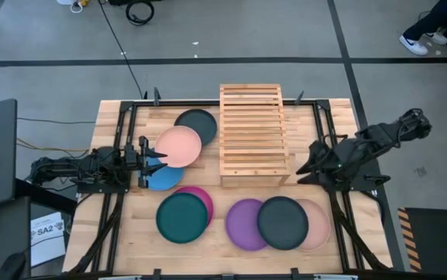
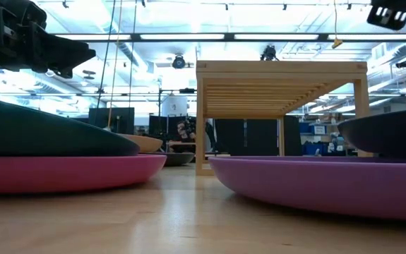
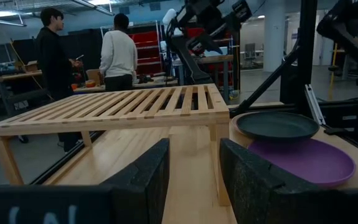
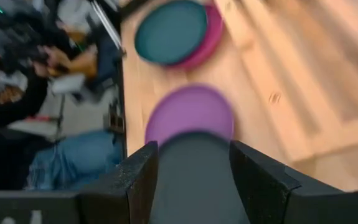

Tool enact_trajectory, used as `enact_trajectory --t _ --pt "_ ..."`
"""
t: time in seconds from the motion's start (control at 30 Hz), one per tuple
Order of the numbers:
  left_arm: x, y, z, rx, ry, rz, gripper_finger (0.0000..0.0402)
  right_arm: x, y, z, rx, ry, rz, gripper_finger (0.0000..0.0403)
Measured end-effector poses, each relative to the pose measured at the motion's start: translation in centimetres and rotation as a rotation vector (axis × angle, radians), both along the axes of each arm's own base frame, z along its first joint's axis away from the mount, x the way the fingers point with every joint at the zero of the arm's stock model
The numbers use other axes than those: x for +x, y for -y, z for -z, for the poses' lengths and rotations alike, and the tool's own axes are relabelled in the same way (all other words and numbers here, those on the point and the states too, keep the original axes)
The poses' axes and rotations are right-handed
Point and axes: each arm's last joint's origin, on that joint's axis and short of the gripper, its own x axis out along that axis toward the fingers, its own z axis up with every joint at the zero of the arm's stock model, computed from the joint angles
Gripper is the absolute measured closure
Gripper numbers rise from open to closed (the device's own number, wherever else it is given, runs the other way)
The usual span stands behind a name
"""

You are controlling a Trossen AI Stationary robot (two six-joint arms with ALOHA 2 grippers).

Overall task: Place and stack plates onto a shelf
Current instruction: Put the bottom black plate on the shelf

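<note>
The wooden slatted shelf [image 1: 252,132] stands at the table's far middle with nothing on it. Left of it a salmon pink plate [image 1: 179,146] overlaps a dark grey plate [image 1: 197,123] and a blue plate [image 1: 163,178]. Near the front edge a teal plate [image 1: 182,217] lies on a magenta one [image 1: 205,197]. To their right a dark grey plate [image 1: 282,222] lies over a purple plate [image 1: 244,225] and a salmon plate [image 1: 316,225]. My left gripper [image 1: 151,163] hovers open, level, by the pink and blue plates. My right gripper [image 1: 305,167] is open and raised, tipped down, by the shelf's near right corner; the front dark grey plate [image 4: 194,174] shows beyond its gap.
Black frame rails run along the table's left side [image 1: 122,148] and right side [image 1: 332,140]. Two people [image 3: 85,53] stand in the room beyond the table, and a seated person's leg [image 4: 66,165] shows past the table edge. Bare wood [image 1: 231,190] lies between the shelf and the front plates.
</note>
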Motion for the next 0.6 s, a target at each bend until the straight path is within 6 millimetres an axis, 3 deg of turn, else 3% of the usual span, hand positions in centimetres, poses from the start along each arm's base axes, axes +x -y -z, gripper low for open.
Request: enact_trajectory --t 0.3,0.6 --pt "0.0 0.0 0.0 0.0 0.0 0.0 0.0255 0.8 -3.0 2.2 0.026 -0.347 -0.011 0.0199" --pt "0.0 0.0 0.0 0.0 0.0 0.0 0.0255 1.0 -4.8 4.6 -0.103 -0.578 0.051 0.0199"
